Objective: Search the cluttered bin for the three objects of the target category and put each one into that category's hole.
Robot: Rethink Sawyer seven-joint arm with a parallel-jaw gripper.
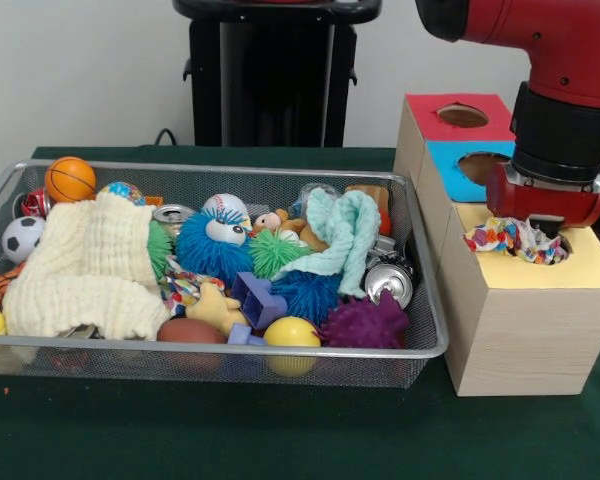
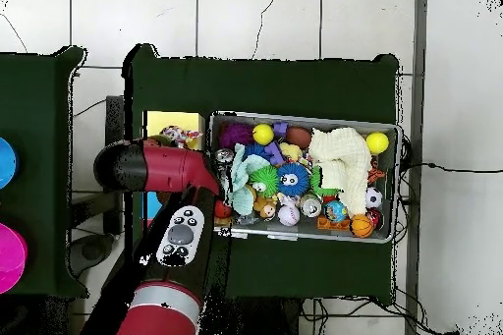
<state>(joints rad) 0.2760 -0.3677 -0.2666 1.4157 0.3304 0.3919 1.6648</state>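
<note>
gripper [image 1: 542, 222] is being held over the yellow-surround hole [image 1: 558, 252], fingers hidden, state cannot be told | printed wad [image 1: 510, 239] is lying just below it, sprawling from the hole's rim toward the cluttered bin [image 1: 420, 262] | the wad's drop into the hole is judged to be pending.

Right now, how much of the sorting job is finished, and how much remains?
One colourful wad lies at the yellow hole, under the gripper, so one delivery is in progress. Whether the gripper still holds it, or whether wads went in earlier, I cannot tell. In the bin, another patterned wad seems to show beside the cream cloth. The search is probably not over.
</note>
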